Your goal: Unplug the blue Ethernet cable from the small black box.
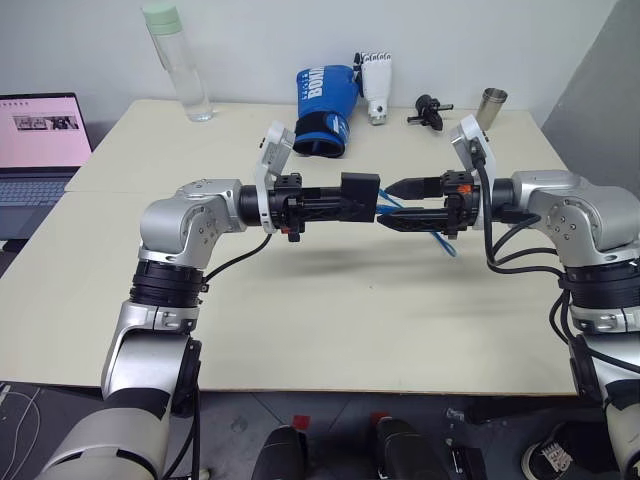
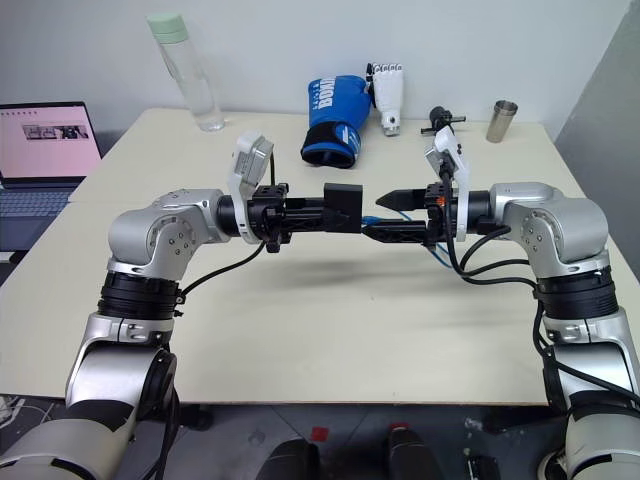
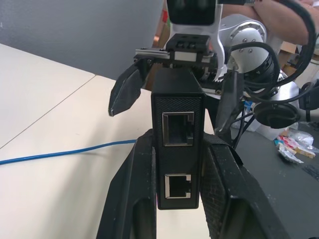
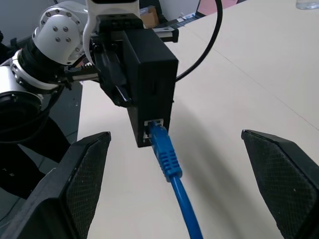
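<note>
Above the cream counter (image 1: 330,300), the left gripper (image 1: 345,200) has its jaws clamped on the small black box (image 1: 360,195). The blue Ethernet cable (image 4: 172,172) is plugged into the box and trails to the counter. The right gripper (image 1: 400,203) faces the box, jaws spread wide, holding nothing. Behind the box stand a bottle (image 1: 180,65), boxing glove (image 1: 322,105) and cup (image 1: 491,105), beside a white wall; a laptop (image 1: 40,140) sits left.

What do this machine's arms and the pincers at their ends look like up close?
Both arms are chunky silver-grey metal segments joined by black rings, with loose black cables looping alongside. Each wrist carries a white bracket-mounted camera. The left tool and right tool each have two black, tapered fingers with a fine cross-hatched grip texture. Small orange-red accents sit near each tool's base.
</note>
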